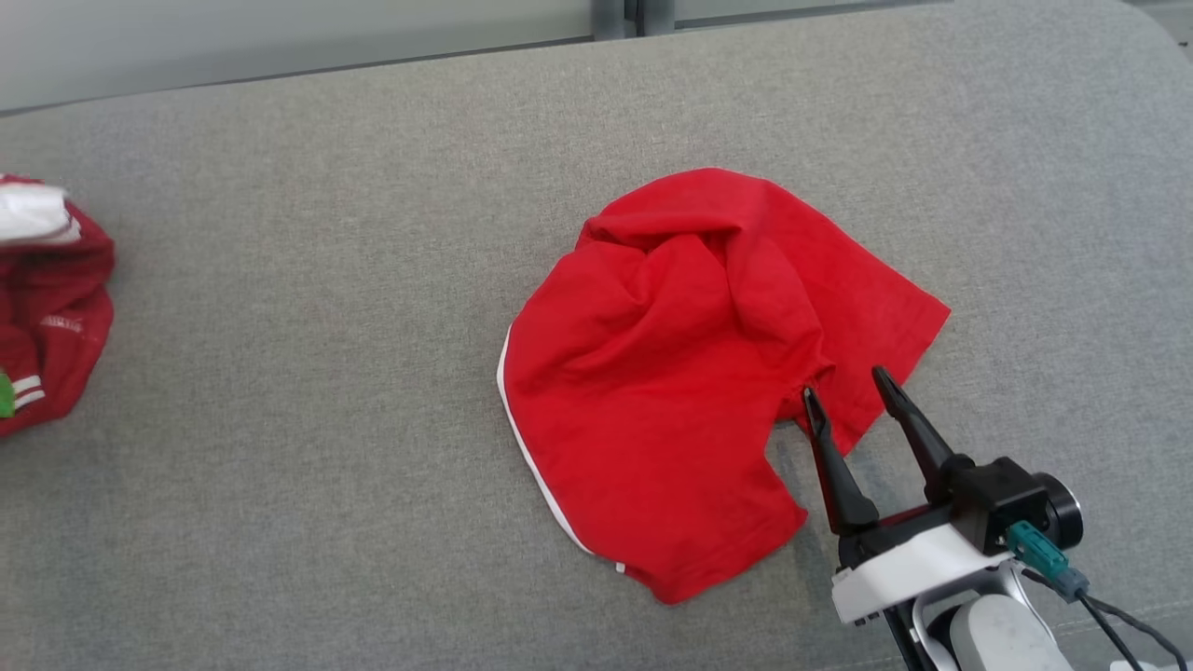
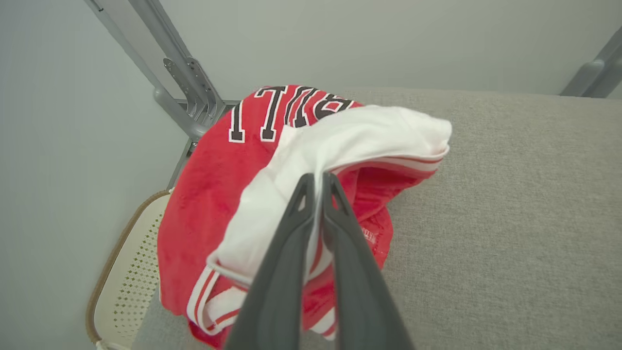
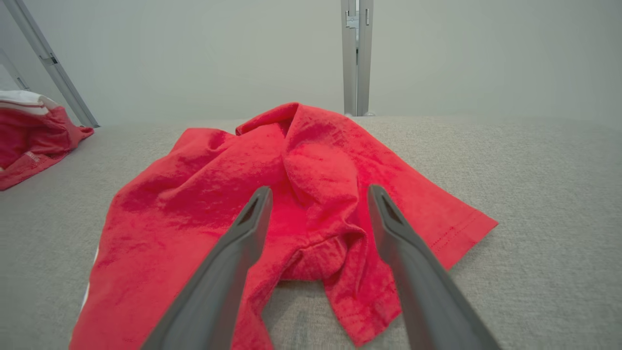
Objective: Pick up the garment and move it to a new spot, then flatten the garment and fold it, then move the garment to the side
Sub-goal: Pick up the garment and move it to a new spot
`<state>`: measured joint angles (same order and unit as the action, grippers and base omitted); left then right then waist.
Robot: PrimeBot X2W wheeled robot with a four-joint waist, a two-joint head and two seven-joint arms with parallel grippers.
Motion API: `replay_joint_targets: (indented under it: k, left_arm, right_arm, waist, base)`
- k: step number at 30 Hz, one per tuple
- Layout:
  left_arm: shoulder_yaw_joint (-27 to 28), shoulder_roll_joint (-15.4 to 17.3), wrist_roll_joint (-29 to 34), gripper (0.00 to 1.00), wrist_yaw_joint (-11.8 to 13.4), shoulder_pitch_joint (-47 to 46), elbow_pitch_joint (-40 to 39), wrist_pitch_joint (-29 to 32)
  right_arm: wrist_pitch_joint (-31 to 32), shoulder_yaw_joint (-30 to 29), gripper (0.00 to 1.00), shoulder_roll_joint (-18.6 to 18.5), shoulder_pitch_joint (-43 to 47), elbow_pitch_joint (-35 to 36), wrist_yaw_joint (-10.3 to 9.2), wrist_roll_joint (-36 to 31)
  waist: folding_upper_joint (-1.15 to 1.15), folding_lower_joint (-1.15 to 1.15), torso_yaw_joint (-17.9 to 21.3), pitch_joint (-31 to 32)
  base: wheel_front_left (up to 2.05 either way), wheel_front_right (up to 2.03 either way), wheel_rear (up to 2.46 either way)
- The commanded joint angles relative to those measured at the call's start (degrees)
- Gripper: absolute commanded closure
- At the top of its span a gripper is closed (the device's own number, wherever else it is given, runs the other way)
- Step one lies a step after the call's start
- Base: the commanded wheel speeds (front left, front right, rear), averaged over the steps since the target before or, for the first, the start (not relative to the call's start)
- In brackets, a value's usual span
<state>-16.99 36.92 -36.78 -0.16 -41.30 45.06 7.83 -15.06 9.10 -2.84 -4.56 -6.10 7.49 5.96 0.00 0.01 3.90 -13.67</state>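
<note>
Right hand [image 1: 843, 381] wide open, straddling red garment [image 1: 671, 373] hem; left hand [image 2: 317, 179] pinching jersey [image 2: 209, 194] lettered "BULL", upside down.

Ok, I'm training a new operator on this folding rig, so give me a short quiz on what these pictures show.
1. True or false: the right gripper is shut on the red garment.
2. Multiple choice: where does the red-and-white jersey lie in the head view? A) at the left edge of the grey cushion; B) on top of the red garment; C) at the right edge of the cushion.
3. Fill in: in the left wrist view, the fingers of the left gripper are ___ (open or shut).

Key: 1 false, its fingers are open, astride a fold at the garment's near edge; 2 A; 3 shut.
</note>
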Motion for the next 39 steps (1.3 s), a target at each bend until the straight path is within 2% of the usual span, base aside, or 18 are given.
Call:
replay_joint_targets:
  k: [1,2,4,7,10,16,20,21,24,28,34,39]
  left_arm:
    - [0.78,-1.55,-1.45,0.60,0.62,1.18,1.78,-1.19]
    - [0.57,-2.67,-1.72,0.00,0.12,1.80,2.76,-1.15]
    - [1.06,-4.30,-2.99,0.00,-0.09,2.04,4.01,-1.59]
    - [0.95,-5.23,-2.91,0.00,0.94,3.30,4.87,-3.31]
    - [1.41,-6.49,-3.38,0.00,0.92,4.09,3.34,-6.39]
    - [0.87,-9.41,-2.87,0.00,0.47,9.29,-6.17,-14.51]
    - [0.35,-11.21,-3.27,0.00,1.30,15.16,-15.36,-17.17]
    - [0.35,-11.21,-3.27,0.00,1.30,15.16,-15.36,-17.17]
    - [-0.75,-12.06,-2.43,0.00,1.74,19.95,-22.73,-19.01]
    - [-2.08,-13.20,-1.44,0.00,3.04,26.51,-28.44,-20.64]
    - [-2.75,-13.61,0.83,0.00,4.89,34.84,-31.56,-22.41]
    - [-0.08,-14.41,2.25,0.00,6.11,40.08,-31.07,-23.09]
  right_arm:
    - [-0.19,-0.23,0.00,-0.13,1.13,-0.12,0.00,0.12]
    - [-0.19,-0.27,0.00,-0.13,1.41,-0.21,0.00,-0.09]
    - [-0.19,-0.74,0.00,-0.15,2.16,-0.42,0.00,0.16]
    - [-0.19,-1.50,0.00,-0.11,2.84,-0.22,0.00,0.27]
    - [-0.19,-2.06,0.00,-0.15,3.38,0.49,0.00,-0.32]
    - [-0.20,-3.95,0.00,-0.14,4.60,2.68,0.00,-1.74]
    - [-0.19,-4.67,0.00,-0.15,4.84,4.16,0.00,-2.54]
    - [-0.19,-4.67,0.00,-0.15,4.84,4.16,0.00,-2.54]
    - [-0.19,-5.39,0.00,-0.12,5.31,5.41,0.00,-3.02]
    - [-0.19,-6.56,0.00,-0.11,6.58,7.02,0.00,-2.57]
    - [-0.19,-8.20,0.00,-1.29,8.79,7.16,0.00,-3.16]
    - [-0.19,-9.95,0.00,-2.42,9.46,5.64,0.00,-4.04]
  waist:
    - [0.00,-0.01,-0.19,0.83]
    - [0.00,-0.01,-0.33,1.25]
    - [0.00,-0.01,-0.70,2.20]
    - [0.00,-0.01,-1.35,3.68]
    - [0.00,-0.01,-2.09,4.99]
    - [0.00,-0.01,-3.57,7.57]
    - [0.00,-0.01,-3.44,8.95]
    - [0.00,-0.01,-3.44,8.95]
    - [0.00,-0.01,-2.94,9.54]
    - [0.00,-0.01,-2.36,11.02]
    - [0.00,-0.01,-1.21,12.31]
    - [0.00,-0.01,-0.68,13.16]
  base:
    - [0.00,0.00,0.00]
    - [0.00,0.00,0.00]
    - [0.00,0.00,0.00]
    - [0.00,0.00,0.00]
    - [0.00,0.00,0.00]
    - [0.00,0.00,0.00]
    - [0.00,0.00,0.00]
    - [0.00,0.00,0.00]
    - [0.00,0.00,0.00]
    - [0.00,0.00,0.00]
    - [0.00,0.00,0.00]
    - [0.00,0.00,0.00]
